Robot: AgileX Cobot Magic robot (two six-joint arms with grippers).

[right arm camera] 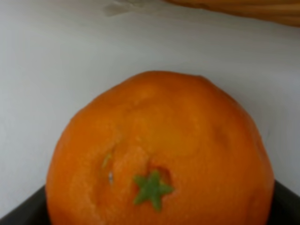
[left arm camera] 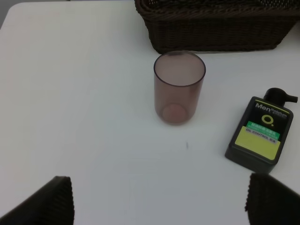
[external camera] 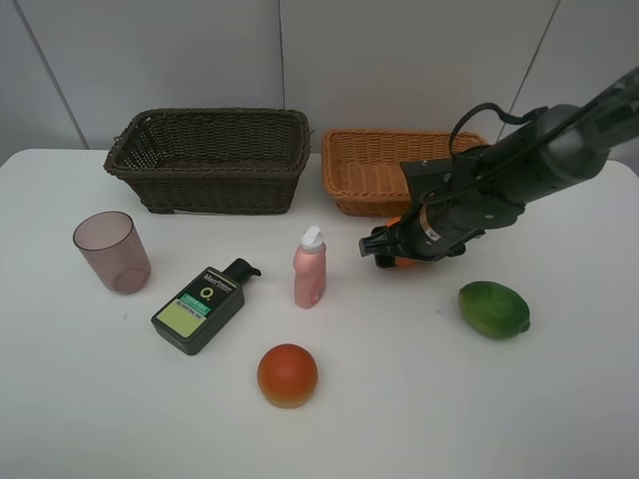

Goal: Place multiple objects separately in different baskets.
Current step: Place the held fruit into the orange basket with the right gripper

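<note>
Right wrist view is nearly all orange (right arm camera: 159, 150), its green stem star facing the lens, with a dark finger (right arm camera: 18, 213) at either side low down. I cannot tell whether they are pressing on it or only flanking it. From up high, the right gripper (external camera: 397, 251) sits over that orange on the table (external camera: 419, 409), just in front of the tan basket (external camera: 359, 190). The left gripper (left arm camera: 159, 201) is spread wide with nothing between its fingers, looking at the cup (left arm camera: 179, 88), which stands upright, mouth up. The pump bottle (external camera: 202, 305) lies flat, long axis diagonal, pump end towards the dark basket (external camera: 210, 185). The pink bottle (external camera: 310, 267) stands cap up. The green fruit (external camera: 493, 308) lies with its long axis roughly across the table, and the red fruit (external camera: 288, 375) sits nearest the front edge. All six items are outside both baskets.
</note>
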